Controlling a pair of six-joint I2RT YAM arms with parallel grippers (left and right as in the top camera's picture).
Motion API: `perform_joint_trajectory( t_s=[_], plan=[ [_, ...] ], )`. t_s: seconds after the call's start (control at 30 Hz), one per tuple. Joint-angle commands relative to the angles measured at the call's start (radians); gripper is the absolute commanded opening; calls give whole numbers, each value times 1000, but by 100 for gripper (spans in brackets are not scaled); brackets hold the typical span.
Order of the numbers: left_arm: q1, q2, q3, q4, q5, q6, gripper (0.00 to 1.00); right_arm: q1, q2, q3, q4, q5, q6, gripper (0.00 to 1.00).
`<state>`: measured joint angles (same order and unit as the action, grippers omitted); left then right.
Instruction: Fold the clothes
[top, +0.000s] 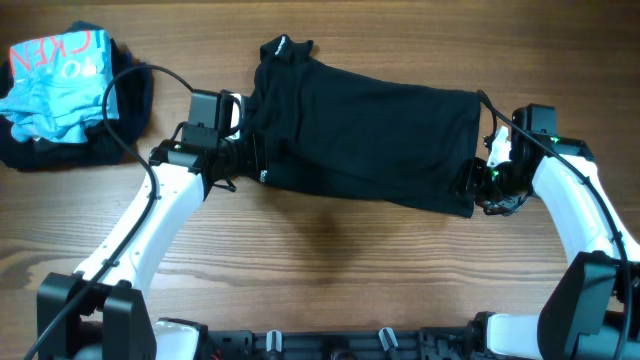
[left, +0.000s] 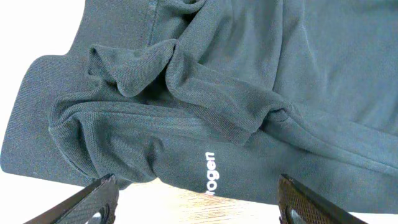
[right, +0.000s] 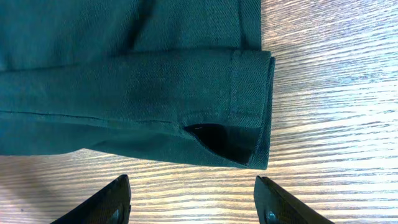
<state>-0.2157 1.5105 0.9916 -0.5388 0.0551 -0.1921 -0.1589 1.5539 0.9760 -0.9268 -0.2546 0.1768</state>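
Wooden tabletop (top: 330, 250) carries the black T-shirt (top: 370, 130), its long axis running from the left gripper (left: 198, 196) to the right gripper (right: 193, 193). Both grippers are spread and empty, one at each end, with the fabric edge just ahead of the fingertips.

Light-blue garment (top: 52, 72); wooden table (top: 330, 255)
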Motion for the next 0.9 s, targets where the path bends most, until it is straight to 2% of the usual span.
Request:
perform_joint_trajectory(
  t_s=[0.0, 0.4, 0.67, 0.87],
  plan=[
    [3, -13, 16, 1, 43, -3, 81, -3, -13, 17, -4, -16, -20, 64],
    [2, -9, 16, 11, 45, -2, 82, 4, -13, -21, 6, 45, 66, 62],
    [2, -9, 16, 32, 45, -2, 83, 4, -13, -22, 10, 85, 89, 49],
    [2, -9, 16, 46, 45, -2, 83, 4, -13, -40, 14, 135, 118, 48]
  ],
)
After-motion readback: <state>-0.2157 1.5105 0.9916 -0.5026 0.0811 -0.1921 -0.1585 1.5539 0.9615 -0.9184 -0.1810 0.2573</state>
